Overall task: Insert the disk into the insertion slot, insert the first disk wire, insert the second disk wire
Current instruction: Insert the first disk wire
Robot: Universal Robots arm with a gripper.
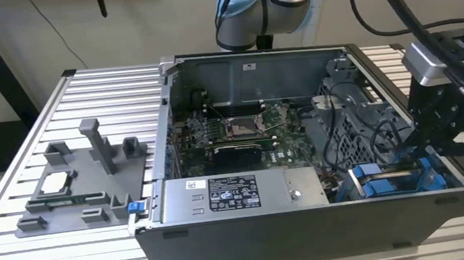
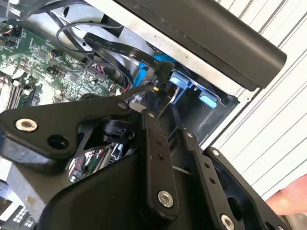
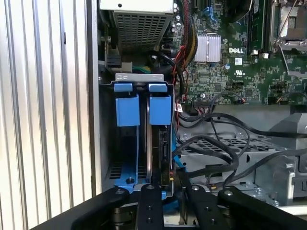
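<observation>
While looking down into the open case (image 1: 306, 233), saw the tool (image 2: 158, 93) open, poised at the near end of the disk (image 3: 160, 143). Found that disk seated on edge in the insertion slot (image 3: 139, 76), beside a second blue carrier (image 3: 127, 110). Beyond, noted loose black wires (image 3: 249, 126), then the motherboard (image 3: 230, 57).

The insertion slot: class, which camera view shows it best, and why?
The first wrist view: it looks straight along the insertion slot, blue rails and grey frame plain. The exterior view shows it at the case's corner, partly behind the gripper. The second wrist view shows its blue tabs beyond the gripper.
</observation>
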